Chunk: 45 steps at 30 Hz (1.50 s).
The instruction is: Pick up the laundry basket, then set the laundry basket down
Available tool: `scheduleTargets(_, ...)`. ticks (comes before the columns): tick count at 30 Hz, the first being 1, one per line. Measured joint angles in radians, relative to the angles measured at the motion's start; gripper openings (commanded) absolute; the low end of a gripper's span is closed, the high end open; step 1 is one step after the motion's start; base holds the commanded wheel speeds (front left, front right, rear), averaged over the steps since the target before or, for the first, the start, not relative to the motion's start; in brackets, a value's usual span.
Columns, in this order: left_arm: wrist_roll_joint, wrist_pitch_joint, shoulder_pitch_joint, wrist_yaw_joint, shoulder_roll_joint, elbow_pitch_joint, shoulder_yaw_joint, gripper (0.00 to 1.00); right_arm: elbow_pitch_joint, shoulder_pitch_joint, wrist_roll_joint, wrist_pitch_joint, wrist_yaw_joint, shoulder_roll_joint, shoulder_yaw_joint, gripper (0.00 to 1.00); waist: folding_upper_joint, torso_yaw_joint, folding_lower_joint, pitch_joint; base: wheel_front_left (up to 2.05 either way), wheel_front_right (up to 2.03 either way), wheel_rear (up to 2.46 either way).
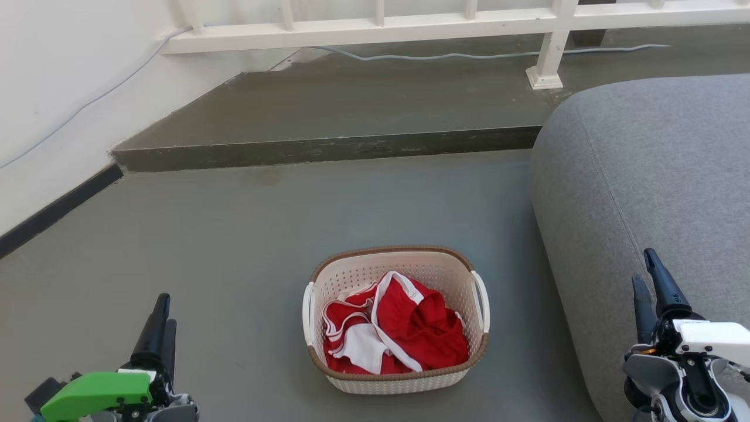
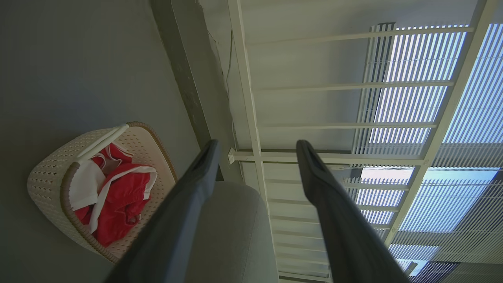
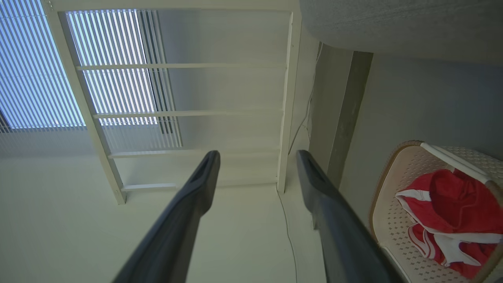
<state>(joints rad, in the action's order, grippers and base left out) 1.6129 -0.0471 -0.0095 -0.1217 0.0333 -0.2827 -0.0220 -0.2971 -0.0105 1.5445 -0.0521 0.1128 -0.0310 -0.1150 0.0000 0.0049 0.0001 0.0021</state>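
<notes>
Obs: laundry basket [image 1: 392,384] upright on floor [image 1: 234,234], well short of the step [image 1: 322,149] at floor's far edge, near grey sofa [image 1: 644,176]. Red/white garment [image 1: 410,328] heaped inside. L gripper [image 1: 164,308] and R gripper [image 1: 643,266] flank it, well apart, jaws spread and empty. Prob. staged for a two-sided lift by white side handles [image 1: 307,310]; handle clearance hard to read.
</notes>
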Motion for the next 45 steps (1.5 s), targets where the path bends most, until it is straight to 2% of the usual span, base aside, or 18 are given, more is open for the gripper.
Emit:
scheduleTargets(16, -0.251, 0.074, -0.022, 0.0, 0.059, 0.02, 0.059, 1.0, 0.025, -0.003, -0.259, 0.063, -0.001, -0.077, 0.067, 1.0, 0.0, 0.009, 0.0, -0.001, 0.0, 0.0, 0.0)
scheduleTargets(30, -0.531, 0.115, -0.058, 0.044, 0.086, 0.089, 0.098, 1.0, 0.065, -0.024, -0.529, 0.113, -0.051, -0.131, 0.148, 1.0, 0.0, 0.018, 0.0, -0.006, 0.0, 0.0, 0.0)
scheduleTargets(45, -0.837, 0.168, -0.057, 0.108, 0.114, 0.101, 0.202, 1.0, 0.066, -0.026, -0.78, 0.166, -0.107, -0.155, 0.231, 1.0, 0.0, 0.028, 0.0, -0.014, 0.0, 0.0, 0.0)
